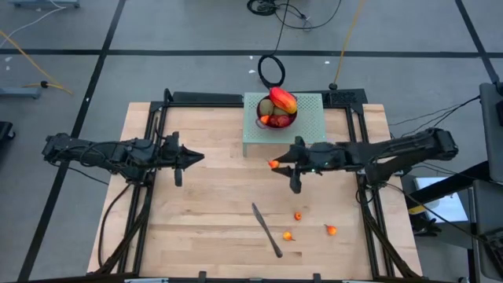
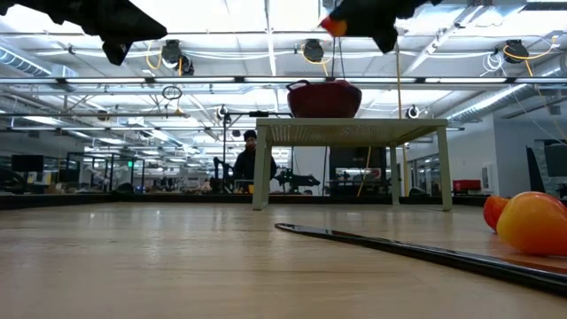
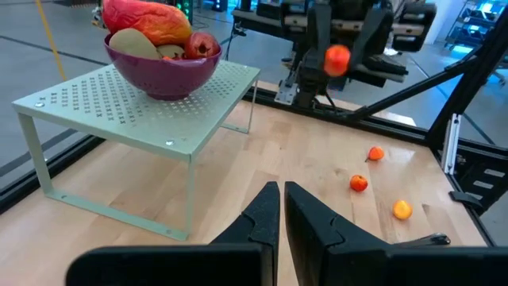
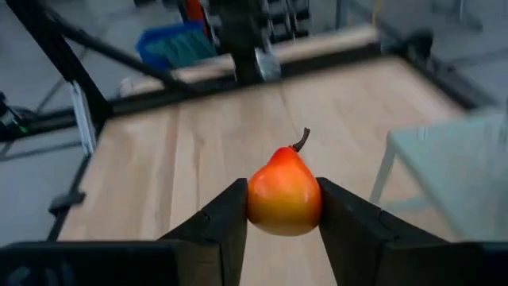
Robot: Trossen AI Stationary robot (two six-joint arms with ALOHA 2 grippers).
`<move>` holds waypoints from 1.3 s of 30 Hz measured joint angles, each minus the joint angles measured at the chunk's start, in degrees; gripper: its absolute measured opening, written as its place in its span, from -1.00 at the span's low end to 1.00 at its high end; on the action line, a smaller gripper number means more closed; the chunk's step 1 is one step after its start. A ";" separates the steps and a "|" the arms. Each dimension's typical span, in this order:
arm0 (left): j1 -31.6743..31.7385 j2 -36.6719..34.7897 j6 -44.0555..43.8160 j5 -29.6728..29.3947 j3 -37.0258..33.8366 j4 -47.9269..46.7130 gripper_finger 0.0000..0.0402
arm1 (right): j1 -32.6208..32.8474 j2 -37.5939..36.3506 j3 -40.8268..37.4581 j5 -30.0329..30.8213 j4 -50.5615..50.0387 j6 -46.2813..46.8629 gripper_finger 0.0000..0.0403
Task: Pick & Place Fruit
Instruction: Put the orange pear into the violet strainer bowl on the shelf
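Observation:
My right gripper [image 1: 275,163] hovers over the middle of the table, in front of the stand, shut on a tiny orange-red pear-shaped fruit [image 4: 284,195]. That fruit also shows high in the low view, fruit [image 2: 333,26]. The purple bowl [image 1: 277,118] holds the red-yellow mango [image 1: 283,101], a kiwi and dark red pieces, and sits on a pale green perforated stand [image 1: 310,126]. Three tiny orange-red fruits [image 1: 298,215], [image 1: 288,235], [image 1: 331,229] lie on the wood near the table's near edge. My left gripper [image 3: 282,202] waits shut above the table's left half. My right gripper pinches the tiny fruit by its wide lower body [image 4: 262,208] between the two fingers [image 4: 226,218]. The fingers come level from the table's right side. The fruit is lifted clear of the table, its stem [image 4: 302,141] pointing away from the fingers.
A long dark-handled knife [image 1: 267,229] lies slantwise on the wood beside the loose fruits. The stand's legs [image 3: 190,195] rest at the far middle of the table. Black frame rails [image 1: 157,118] run along the table's sides. A person [image 2: 250,159] sits far behind the table.

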 joint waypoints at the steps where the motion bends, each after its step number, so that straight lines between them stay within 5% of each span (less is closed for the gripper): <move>1: 0.00 0.00 0.00 -0.02 0.00 0.26 -0.89 | -0.14 -0.56 0.00 -0.02 1.54 -1.36 -0.35; 12: 0.00 0.00 -1.33 -0.04 0.00 0.70 -0.89 | -7.90 -2.61 0.00 -0.04 19.20 -14.10 -0.35; 24: 0.00 0.00 -2.65 -1.05 0.00 0.70 -0.89 | -19.76 -2.56 0.00 1.46 20.56 -14.68 -0.35; 39: 0.00 0.00 -3.08 -2.03 0.00 0.70 -0.89 | -22.47 -2.56 0.00 1.22 20.32 -13.51 -0.35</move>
